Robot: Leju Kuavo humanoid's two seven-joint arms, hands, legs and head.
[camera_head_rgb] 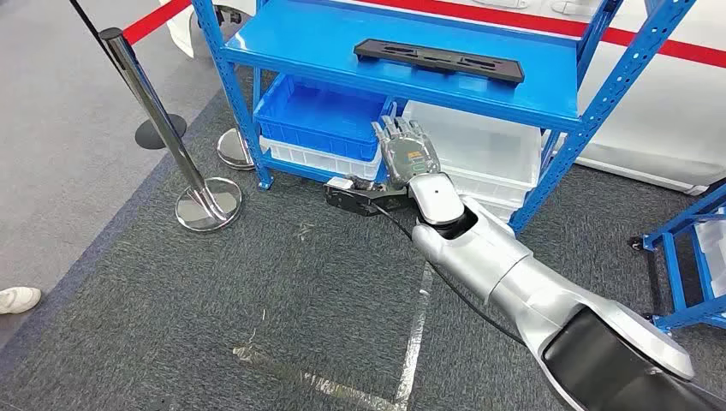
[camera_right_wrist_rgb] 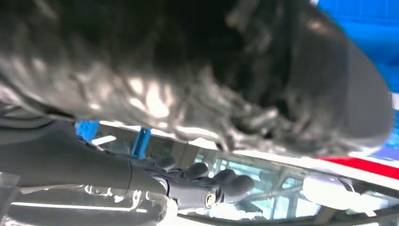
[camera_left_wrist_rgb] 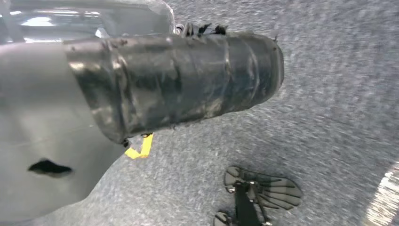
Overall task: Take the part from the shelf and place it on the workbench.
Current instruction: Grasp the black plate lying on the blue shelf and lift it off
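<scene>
Part is on the blue shelf, lying flat on the top deck near the front edge, long side running across. Not touched yet.

My right robot hand is raised in front of the shelf, below the deck edge, well short of the part. Fingers extended and slightly apart, holding nothing. Left robot hand: left wrist view gives only a dark taped cover over carpet, so I can't tell its state.

Handling guess: black moulded plastic tray or trim, long, thin, rigid, probably light. Smooth finish, so could slip. It may tip if grabbed at one end. I'd take it near the middle, fingers over the front long edge, thumb under if the edge overhangs.

Views: head view gives the whole layout: part, shelf, blue bin and clear bins lower down, stanchion off to the left. Right wrist view is mostly blurred dark cover, with dark fingers against shelf framing; part not distinguishable there.
</scene>
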